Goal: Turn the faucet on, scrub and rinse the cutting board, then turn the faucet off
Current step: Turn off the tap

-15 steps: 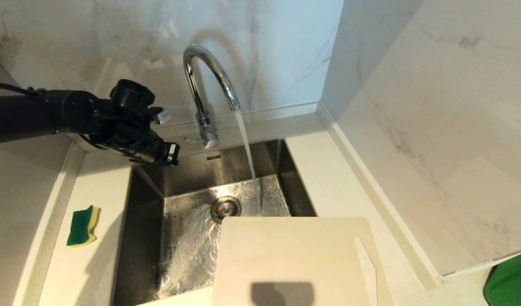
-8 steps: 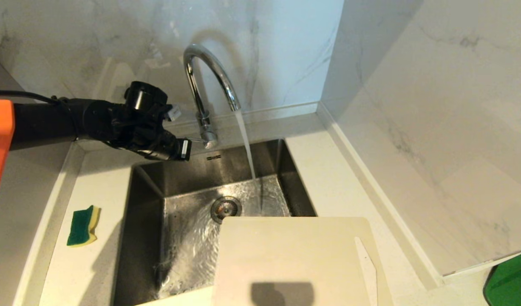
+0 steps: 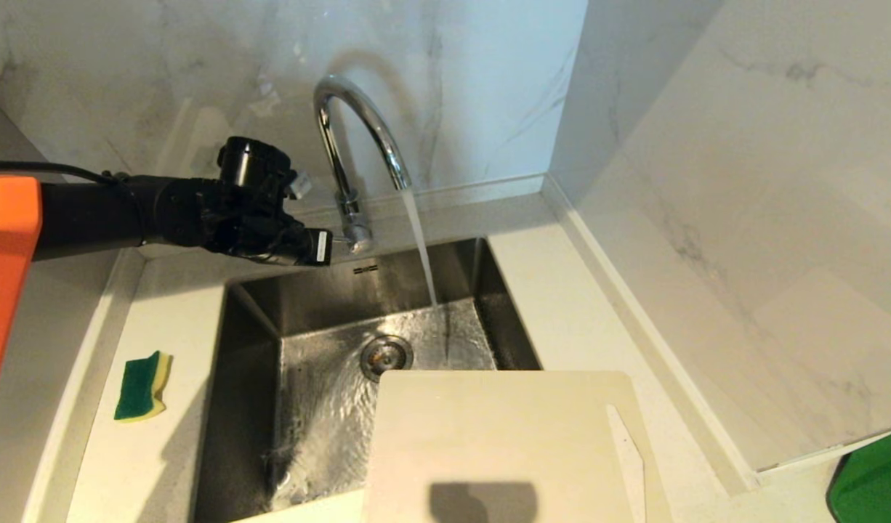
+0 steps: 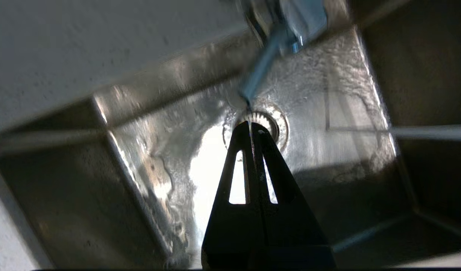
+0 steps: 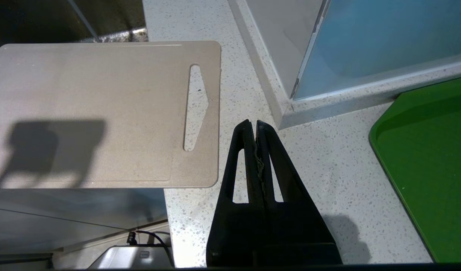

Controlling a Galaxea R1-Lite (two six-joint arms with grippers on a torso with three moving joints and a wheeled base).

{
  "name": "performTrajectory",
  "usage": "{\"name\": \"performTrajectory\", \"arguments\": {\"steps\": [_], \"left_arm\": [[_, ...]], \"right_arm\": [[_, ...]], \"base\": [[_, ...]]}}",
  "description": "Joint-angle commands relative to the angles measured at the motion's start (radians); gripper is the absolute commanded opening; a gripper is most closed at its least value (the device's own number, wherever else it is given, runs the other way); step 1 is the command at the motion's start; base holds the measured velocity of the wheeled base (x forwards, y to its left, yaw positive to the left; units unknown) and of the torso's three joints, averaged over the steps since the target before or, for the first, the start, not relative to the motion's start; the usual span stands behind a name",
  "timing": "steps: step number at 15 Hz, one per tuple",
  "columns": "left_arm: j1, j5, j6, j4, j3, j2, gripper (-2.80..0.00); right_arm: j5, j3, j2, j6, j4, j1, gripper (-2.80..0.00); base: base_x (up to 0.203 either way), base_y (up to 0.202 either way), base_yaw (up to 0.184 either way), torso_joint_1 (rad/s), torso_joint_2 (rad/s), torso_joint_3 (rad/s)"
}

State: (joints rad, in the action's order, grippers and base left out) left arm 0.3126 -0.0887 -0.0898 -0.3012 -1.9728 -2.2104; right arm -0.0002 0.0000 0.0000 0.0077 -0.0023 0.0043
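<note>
Head view: the closed left tool is seen left of centre, beside the faucet, whose stream falls into the sink. The cutting board is laid at lower centre, overhanging the sink. A sponge is set on the bench at lower left. The right tool is held closed, empty.

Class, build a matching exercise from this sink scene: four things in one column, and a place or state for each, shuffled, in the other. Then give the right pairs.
Things
1. faucet
2. cutting board
3. sponge
4. left gripper

Place or state
A. on the counter left of the sink
B. shut, beside the tap's base
C. running water into the basin
D. lying across the sink's near right corner

Pairs: 1-C, 2-D, 3-A, 4-B
</note>
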Motion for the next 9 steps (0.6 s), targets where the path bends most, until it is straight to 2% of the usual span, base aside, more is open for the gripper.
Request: {"name": "performTrajectory", "arguments": {"steps": [1,9], "left_arm": [[0.000,-0.004,-0.002,0.040,0.000,-0.006,-2.80],[0.000,-0.020,-0.010,0.137,0.000,-0.021,-2.80]], "right_arm": [[0.000,0.000,0.000,0.000,-0.001,0.000,-2.80],[0.000,0.000,0.000,0.002,-0.001,0.000,-2.80]], "base": [[0.000,0.000,0.000,0.000,0.00,0.000],[0.000,0.000,0.000,0.000,0.00,0.000]]}}
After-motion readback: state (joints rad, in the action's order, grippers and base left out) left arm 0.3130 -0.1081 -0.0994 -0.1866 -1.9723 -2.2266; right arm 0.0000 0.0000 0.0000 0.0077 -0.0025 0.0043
